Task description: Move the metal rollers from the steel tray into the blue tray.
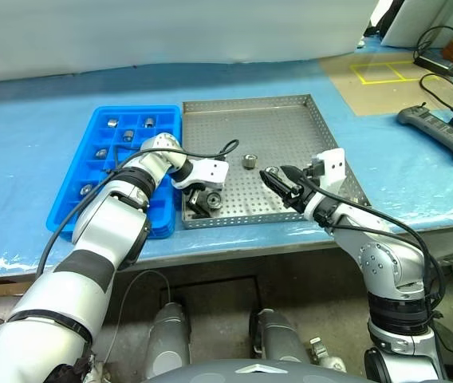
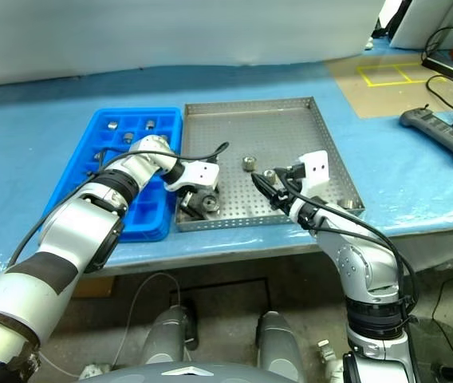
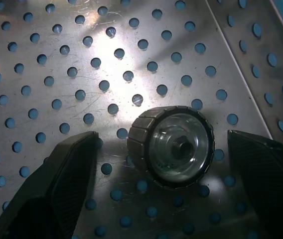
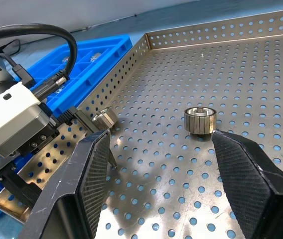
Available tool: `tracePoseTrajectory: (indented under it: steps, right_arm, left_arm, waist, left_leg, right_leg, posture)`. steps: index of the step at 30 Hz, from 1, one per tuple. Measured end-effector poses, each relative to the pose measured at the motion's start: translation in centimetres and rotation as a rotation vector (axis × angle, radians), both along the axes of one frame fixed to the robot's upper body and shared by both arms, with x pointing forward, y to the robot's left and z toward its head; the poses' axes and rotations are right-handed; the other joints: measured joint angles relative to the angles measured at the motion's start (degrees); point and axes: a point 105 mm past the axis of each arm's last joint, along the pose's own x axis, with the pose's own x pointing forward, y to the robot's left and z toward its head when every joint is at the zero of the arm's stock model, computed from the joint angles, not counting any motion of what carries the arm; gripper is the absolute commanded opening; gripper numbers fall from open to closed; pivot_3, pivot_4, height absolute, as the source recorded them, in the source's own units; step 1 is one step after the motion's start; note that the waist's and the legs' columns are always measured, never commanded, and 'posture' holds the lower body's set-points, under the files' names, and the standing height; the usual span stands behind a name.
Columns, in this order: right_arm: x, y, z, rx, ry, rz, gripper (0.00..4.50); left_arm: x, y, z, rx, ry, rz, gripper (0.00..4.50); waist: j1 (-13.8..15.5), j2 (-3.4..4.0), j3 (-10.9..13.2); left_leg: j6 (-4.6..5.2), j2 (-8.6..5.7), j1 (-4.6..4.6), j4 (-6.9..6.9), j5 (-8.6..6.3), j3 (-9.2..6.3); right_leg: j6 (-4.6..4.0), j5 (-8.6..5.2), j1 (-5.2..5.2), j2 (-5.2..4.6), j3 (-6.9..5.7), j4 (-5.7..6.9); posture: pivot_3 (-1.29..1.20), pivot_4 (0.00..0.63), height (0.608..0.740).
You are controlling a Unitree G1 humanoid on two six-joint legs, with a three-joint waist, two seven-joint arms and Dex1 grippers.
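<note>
The steel tray [image 1: 282,128] sits on the blue-covered bench [image 1: 27,159], and everything else is easiest placed from it. The blue tray [image 1: 99,132] lies right against its left side, with several metal rollers [image 1: 128,134] already resting in its far compartments. Down at the steel tray's near left corner the left tool [image 1: 202,201] points steeply downward, its two black fingers [image 3: 62,179] spread wide with one roller [image 3: 171,147] lying on its side on the perforated floor between them, not gripped by either. Another roller [image 1: 250,161] stands upright near the middle of the steel tray, apart from both arms. A third roller [image 2: 269,174] shows just beyond the right arm's fingers. The right tool [image 1: 278,183] hangs over the tray's near right part, pointing roughly level toward the left arm, its fingers [image 4: 243,174] parted and holding nothing. Off to the right of the steel tray, well apart, a grey handheld controller [image 1: 438,132] lies on the bench.
</note>
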Motion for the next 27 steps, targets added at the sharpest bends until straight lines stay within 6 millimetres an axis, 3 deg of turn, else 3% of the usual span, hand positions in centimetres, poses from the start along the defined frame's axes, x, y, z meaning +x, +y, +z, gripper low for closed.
tracePoseTrajectory:
  steps: [3, 7, 8, 11, 20, 24, 27]
  right_arm:
    - [0.0, 0.0, -0.1, 0.0, 0.003, -0.001, 3.37]
    - [0.0, 0.0, -0.1, 0.0, 0.003, 0.0, 3.37]
    - [0.0, 0.0, -0.1, -0.001, 0.003, 0.0, 3.37]
    - [0.0, 0.0, -0.1, -0.001, 0.003, 0.0, 3.37]
    - [0.0, 0.3, 0.0, -0.002, 0.001, 0.02, 3.37]
    - [0.3, 0.8, 0.8, 0.005, -0.02, 0.053, 3.37]
    - [0.2, 2.1, 2.4, 0.033, -0.059, 0.145, 3.37]
  left_arm:
    - [-0.1, -0.4, -0.1, -0.017, 0.007, -0.004, 3.91]
    - [-0.5, -0.6, -0.3, -0.026, 0.025, -0.023, 2.62]
    - [-0.5, -0.6, -0.3, -0.027, 0.024, -0.024, 2.62]
    - [-0.6, -0.4, -0.4, -0.03, 0.027, -0.025, 1.95]
    - [0.0, 0.2, 0.3, -0.095, 0.022, 0.033, 1.86]
    - [0.3, -0.1, 2.9, -0.271, 0.041, 0.059, 1.86]
    - [1.0, 0.8, 6.3, -0.412, 0.013, 0.093, 1.86]
  waist:
    - [0.1, 0.0, 0.0]
    - [0.11, 0.0, 0.0]
    - [0.11, 0.0, 0.0]
    - [0.06, 0.0, 0.0]
    - [0.0, 0.0, 0.01]
    - [0.51, 0.0, 0.02]
    - [0.67, 0.02, 0.08]
  left_leg:
    - [0.01, -0.02, -0.02, 0.0, 0.0, 0.01]
    - [0.02, 0.0, 0.0, 0.0, -0.01, 0.01]
    - [0.01, 0.0, 0.01, 0.0, -0.01, 0.01]
    - [0.01, -0.01, 0.02, 0.01, -0.01, 0.02]
    - [0.01, 0.0, -0.03, -0.02, -0.01, 0.02]
    - [0.01, 0.01, -0.11, -0.02, -0.01, 0.02]
    - [0.0, 0.03, -0.16, -0.02, 0.0, 0.04]
  right_leg:
    - [0.0, 0.0, 0.0, -0.01, 0.01, -0.02]
    - [0.0, 0.0, 0.0, 0.0, 0.01, -0.01]
    - [0.0, 0.0, 0.0, 0.0, 0.01, 0.0]
    - [0.0, 0.0, 0.01, 0.0, 0.03, 0.0]
    - [0.0, 0.0, -0.05, 0.0, 0.03, -0.01]
    - [-0.01, 0.0, -0.13, 0.0, 0.01, -0.01]
    - [-0.01, 0.01, -0.24, 0.02, 0.02, 0.06]
  posture:
    - [-0.4, 0.15, 0.74]
    - [-0.4, 0.15, 0.74]
    - [-0.4, 0.15, 0.74]
    - [-0.4, 0.15, 0.74]
    - [-0.34, 0.15, 0.74]
    - [-0.28, 0.15, 0.74]
    - [-0.22, 0.15, 0.74]
